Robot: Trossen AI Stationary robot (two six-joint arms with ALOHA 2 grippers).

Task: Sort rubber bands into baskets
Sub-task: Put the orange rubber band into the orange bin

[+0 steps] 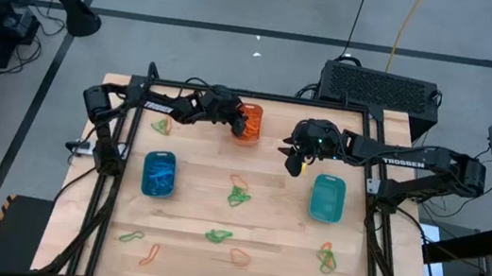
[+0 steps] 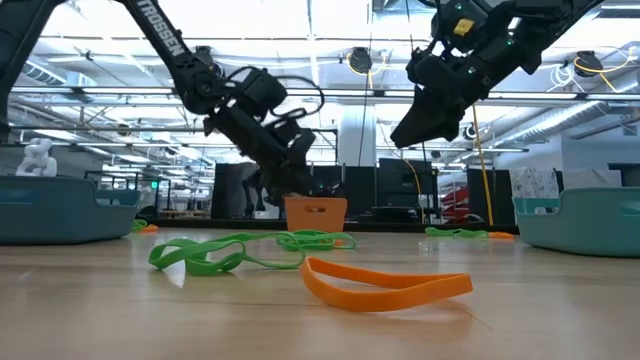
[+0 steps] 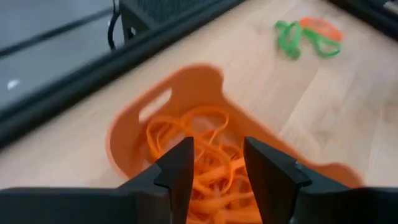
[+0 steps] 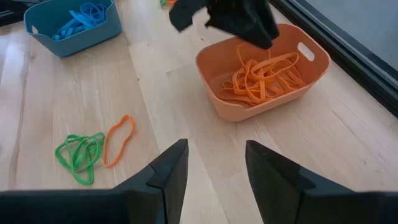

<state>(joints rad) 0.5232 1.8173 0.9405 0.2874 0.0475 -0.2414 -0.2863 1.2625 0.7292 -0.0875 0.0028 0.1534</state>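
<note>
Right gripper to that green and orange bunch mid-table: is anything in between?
Nothing visible. The right gripper hangs open above bare wood, and the bunch lies in the open between it and the blue basket. The left gripper is off at the orange basket.

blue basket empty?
No. In the right wrist view the blue basket holds a tangle of blue rubber bands.
</note>
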